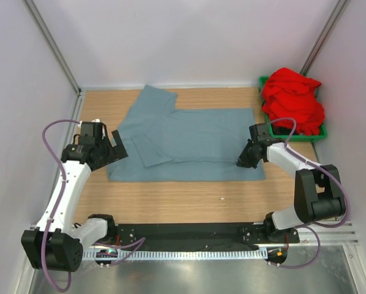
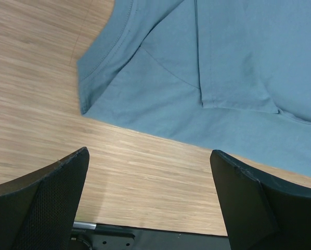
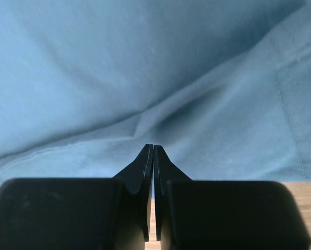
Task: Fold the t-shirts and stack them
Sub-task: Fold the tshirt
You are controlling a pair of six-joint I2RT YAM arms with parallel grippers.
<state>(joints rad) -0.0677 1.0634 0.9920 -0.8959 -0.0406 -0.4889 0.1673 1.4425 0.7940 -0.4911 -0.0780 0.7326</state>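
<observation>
Right tool (image 3: 153,148) has its two dark, wedge-shaped fingers pressed together, with their tips against the near right hem of the grey-blue t-shirt (image 1: 195,141). A soft ridge of cloth rises just ahead of the tips. I cannot tell whether any cloth is caught between them. Left tool (image 2: 149,154) hangs with its fingers wide apart over bare tabletop (image 1: 171,202), just short of the shirt's left edge and touching nothing.

The grey-blue shirt lies flat across the middle of the tabletop with its bottom hem toward the right arm. Its near sleeve (image 1: 149,150) is turned in over the body, while the far sleeve (image 1: 155,95) sticks out toward the back wall. By my reading, folding has only just begun on this shirt. The far sleeve and the far lengthwise fold are not yet done.

The red t-shirt (image 1: 293,105) sits in a crumpled heap in a green bin (image 1: 311,137) at the far right corner. It is unfolded, so nothing is stacked yet and most of the task remains.

The grey-blue cloth is a matte, thin knit with stitched double-row hems and gentle creases, and it looks limp and likely to drape when lifted. The red cloth is bright and deeply rumpled. The tabletop is smooth, pale wood grain.
</observation>
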